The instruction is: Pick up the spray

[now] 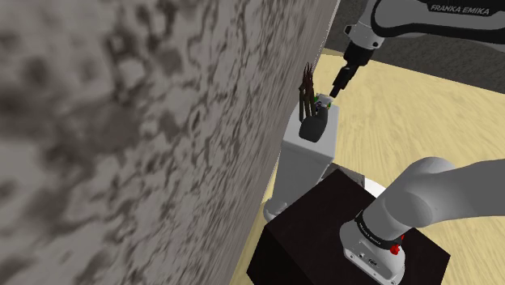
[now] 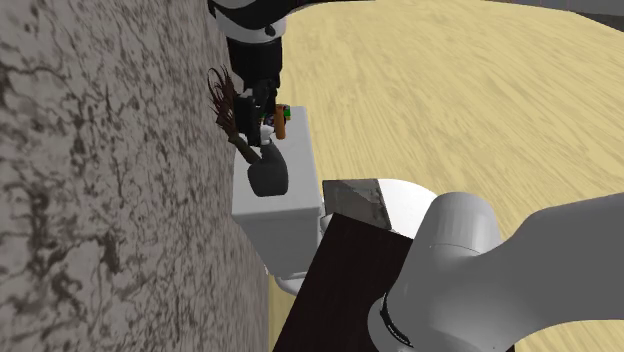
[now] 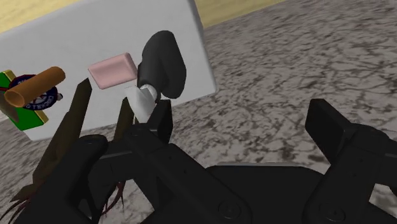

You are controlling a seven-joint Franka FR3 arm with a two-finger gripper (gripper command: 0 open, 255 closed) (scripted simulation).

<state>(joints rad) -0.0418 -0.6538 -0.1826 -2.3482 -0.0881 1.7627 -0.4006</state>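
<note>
Shoulder view: a white toilet tank (image 1: 308, 159) stands with its back against a grey marbled wall (image 1: 121, 121) that closes off the shoulder view's whole left. To that view's right and far side lies open wooden floor (image 1: 405, 113). The robot's dark stand (image 1: 324, 235) sits just near of the tank, at the lower right.

The tank's flat lid carries all the small things. One spray (image 1: 314, 125), a black body with a white neck, stands upright at the near end of the lid, close to the edge that meets the wall. One bunch of brown twigs (image 1: 307, 85) rises beside the wall, just far of the spray.

Second exterior view: the end effector (image 2: 262, 112) hangs over the lid between the twigs (image 2: 222, 100) and one orange cylinder (image 2: 283, 122), with the spray (image 2: 268, 175) just near of it.

Wrist view: the end effector (image 3: 242, 118) is spread wide and clasps nothing, its fingers (image 3: 327, 124) standing well apart. The spray (image 3: 162, 63) lies outside the gap, its white neck just beside one fingertip; contact cannot be told. Beyond it on the lid lie one pink bar (image 3: 112, 69) and the orange cylinder (image 3: 35, 87), which rests on one green-and-blue item (image 3: 39, 102). The gap between the fingers faces the wall rather than the lid.
</note>
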